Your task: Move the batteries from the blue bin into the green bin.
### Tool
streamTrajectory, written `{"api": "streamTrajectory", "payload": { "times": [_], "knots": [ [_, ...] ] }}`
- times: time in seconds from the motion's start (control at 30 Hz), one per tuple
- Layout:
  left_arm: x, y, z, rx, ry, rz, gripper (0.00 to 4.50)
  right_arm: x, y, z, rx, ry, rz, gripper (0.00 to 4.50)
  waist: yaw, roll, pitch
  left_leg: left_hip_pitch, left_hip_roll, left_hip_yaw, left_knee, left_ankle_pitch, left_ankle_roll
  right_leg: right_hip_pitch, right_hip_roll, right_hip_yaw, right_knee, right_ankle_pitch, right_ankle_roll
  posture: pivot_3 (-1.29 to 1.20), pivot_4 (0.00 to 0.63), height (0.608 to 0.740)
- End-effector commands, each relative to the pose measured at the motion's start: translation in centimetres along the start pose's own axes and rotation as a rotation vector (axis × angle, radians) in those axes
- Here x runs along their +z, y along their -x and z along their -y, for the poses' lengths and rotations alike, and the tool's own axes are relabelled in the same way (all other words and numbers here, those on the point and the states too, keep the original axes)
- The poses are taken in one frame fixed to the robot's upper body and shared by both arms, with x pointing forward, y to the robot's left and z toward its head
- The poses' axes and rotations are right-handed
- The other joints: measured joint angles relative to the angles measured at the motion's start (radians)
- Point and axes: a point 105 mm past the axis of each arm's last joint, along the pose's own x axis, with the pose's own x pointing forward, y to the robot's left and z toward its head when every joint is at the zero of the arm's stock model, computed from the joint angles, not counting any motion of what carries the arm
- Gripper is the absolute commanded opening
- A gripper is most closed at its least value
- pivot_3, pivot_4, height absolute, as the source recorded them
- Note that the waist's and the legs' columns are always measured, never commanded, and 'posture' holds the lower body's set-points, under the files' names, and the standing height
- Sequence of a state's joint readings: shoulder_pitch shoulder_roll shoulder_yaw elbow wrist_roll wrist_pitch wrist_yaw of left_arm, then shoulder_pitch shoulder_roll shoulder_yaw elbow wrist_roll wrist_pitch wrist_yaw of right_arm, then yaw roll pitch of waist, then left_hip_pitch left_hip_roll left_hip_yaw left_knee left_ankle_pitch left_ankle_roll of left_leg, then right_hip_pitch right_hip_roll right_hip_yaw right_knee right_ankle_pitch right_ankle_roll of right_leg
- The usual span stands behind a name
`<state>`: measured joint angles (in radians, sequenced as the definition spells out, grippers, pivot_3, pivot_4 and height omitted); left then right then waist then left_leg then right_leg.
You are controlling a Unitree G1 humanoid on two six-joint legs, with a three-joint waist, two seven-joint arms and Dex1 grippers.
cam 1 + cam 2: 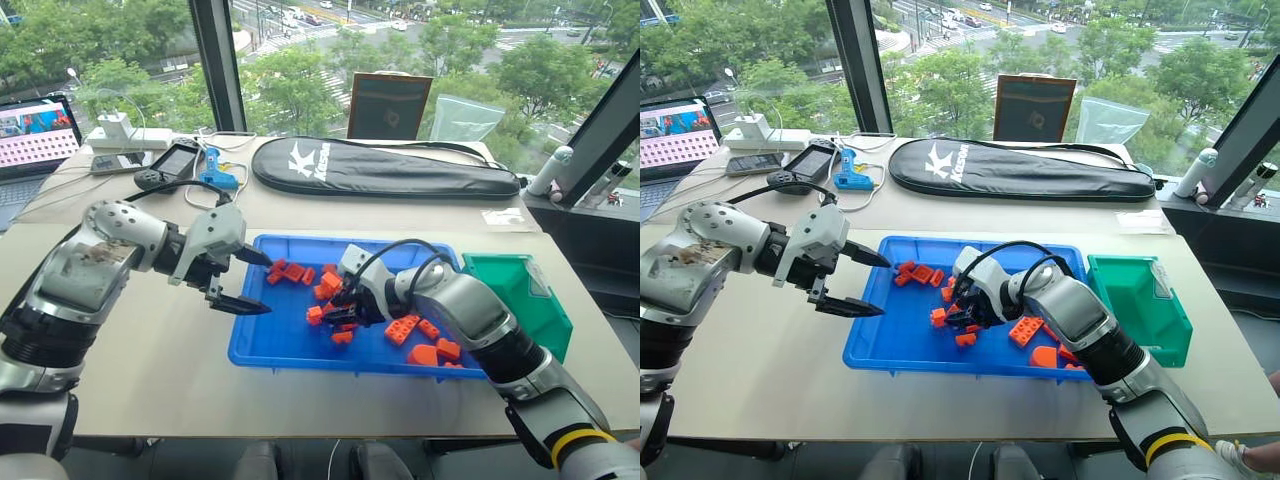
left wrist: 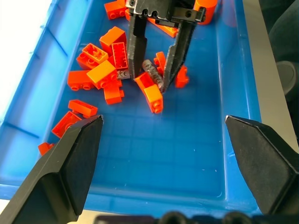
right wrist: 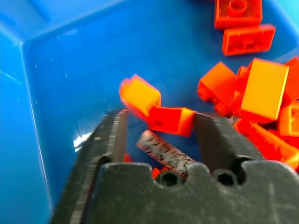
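The blue bin [image 1: 280, 335] lies mid-table and holds several orange bricks [image 1: 412, 330]. A grey battery [image 2: 152, 73] rests among them. My right gripper [image 1: 335, 305] reaches down into the bin, fingers [image 2: 137, 51] on either side of the battery [image 3: 163, 151], partly open with a gap on one side. An orange brick [image 3: 170, 120] sits just past its tips. My left gripper [image 1: 262, 285] hangs wide open over the bin's left edge, holding nothing. The green bin [image 1: 515, 290] stands against the blue bin's right end.
A black racket bag [image 1: 385, 168] lies across the back of the table. A laptop [image 1: 35, 135], a power strip [image 1: 125, 135], a black controller [image 1: 165, 165] and a blue tool [image 1: 215, 172] crowd the back left. A bottle [image 1: 550, 170] stands at the far right.
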<state>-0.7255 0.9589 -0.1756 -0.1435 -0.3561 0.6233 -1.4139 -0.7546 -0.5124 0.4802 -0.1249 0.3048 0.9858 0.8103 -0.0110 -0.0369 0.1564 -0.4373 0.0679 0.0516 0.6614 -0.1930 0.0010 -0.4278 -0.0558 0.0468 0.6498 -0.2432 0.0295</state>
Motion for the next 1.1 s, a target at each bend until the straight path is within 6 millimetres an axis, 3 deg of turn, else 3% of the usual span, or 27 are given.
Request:
{"api": "streamTrajectory", "payload": {
  "times": [0.03, 0.23, 0.5, 0.77, 1.1],
  "knots": [
    [0.7, 0.7, 0.0, 0.022, -0.026, 0.01, 4.5, 1.4, 0.4, 0.5, -0.029, 0.066, 0.035, 1.41, -0.001, 0.0, 0.0, 0.0, 0.0, 0.0, 0.0, 0.0, 0.0, 0.0, 0.0, 0.0, 0.0, 0.0, 0.0, 0.0, 0.15, 0.733],
    [0.8, 0.6, 0.0, 0.021, -0.027, 0.015, 4.5, 1.2, 0.4, 0.7, -0.041, 0.076, 0.02, 1.41, -0.001, 0.0, 0.0, 0.0, 0.0, 0.0, 0.0, 0.0, 0.0, 0.0, 0.0, 0.0, 0.0, 0.0, 0.0, 0.0, 0.15, 0.733],
    [0.8, 0.6, 0.0, 0.016, -0.029, 0.019, 4.5, 1.8, 2.3, -0.1, 0.005, 0.085, 0.019, 1.41, -0.001, 0.0, 0.0, 0.0, 0.0, 0.0, 0.0, 0.0, 0.0, 0.0, 0.0, 0.0, 0.0, 0.0, 0.0, 0.0, 0.15, 0.733],
    [1.1, 0.4, -0.1, 0.014, -0.035, 0.028, 4.5, 0.1, 1.0, -0.5, 0.037, 0.178, -0.076, 1.41, -0.002, 0.0, 0.0, 0.0, 0.0, 0.0, 0.0, 0.0, 0.0, 0.0, 0.0, 0.0, 0.0, 0.0, 0.0, 0.0, 0.15, 0.733],
    [1.9, 0.2, -1.1, 0.061, -0.032, 0.069, 4.5, -1.4, -0.9, 0.7, 0.018, 0.264, -0.179, 1.41, -0.002, 0.0, 0.0, 0.0, 0.0, 0.0, 0.0, 0.0, 0.0, 0.0, 0.0, 0.0, 0.001, 0.0, 0.0, 0.0, 0.15, 0.733]
  ]
}}
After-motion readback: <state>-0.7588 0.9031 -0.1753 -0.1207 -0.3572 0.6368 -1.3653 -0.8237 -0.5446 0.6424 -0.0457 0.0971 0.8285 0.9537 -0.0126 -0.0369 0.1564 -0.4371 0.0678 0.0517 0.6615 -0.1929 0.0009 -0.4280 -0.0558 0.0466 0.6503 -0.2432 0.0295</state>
